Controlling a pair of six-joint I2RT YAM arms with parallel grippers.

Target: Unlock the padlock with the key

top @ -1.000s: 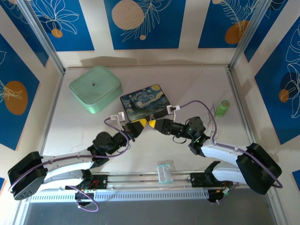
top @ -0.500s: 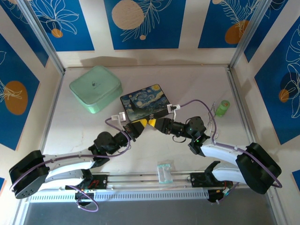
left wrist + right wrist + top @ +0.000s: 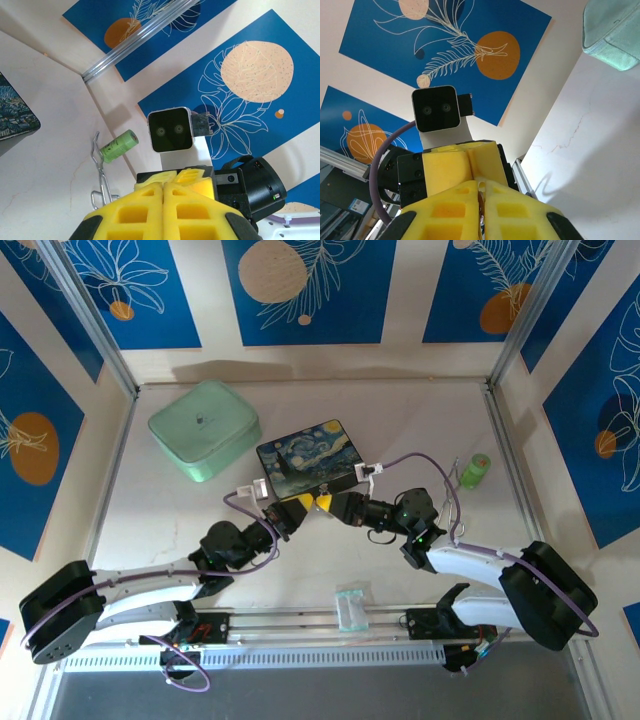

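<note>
Clear plastic packet [image 3: 352, 608] lying by the near rail. Beyond it, left gripper [image 3: 293, 506] and right gripper [image 3: 325, 503] meeting tip to tip over the counter [image 3: 420, 420], both jaws pressing closed. Padlock and key too small or hidden to place. Tips sitting just beside the starry-night tin's [image 3: 310, 455] near edge. Bare counter lying open behind, right of the mint case [image 3: 204, 428].

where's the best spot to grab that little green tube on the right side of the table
Grip the green tube around its middle, coming straight down from above with the jaws closing across its round sides. It stands upright on the table, and the bent wire sits close to one end.
</note>
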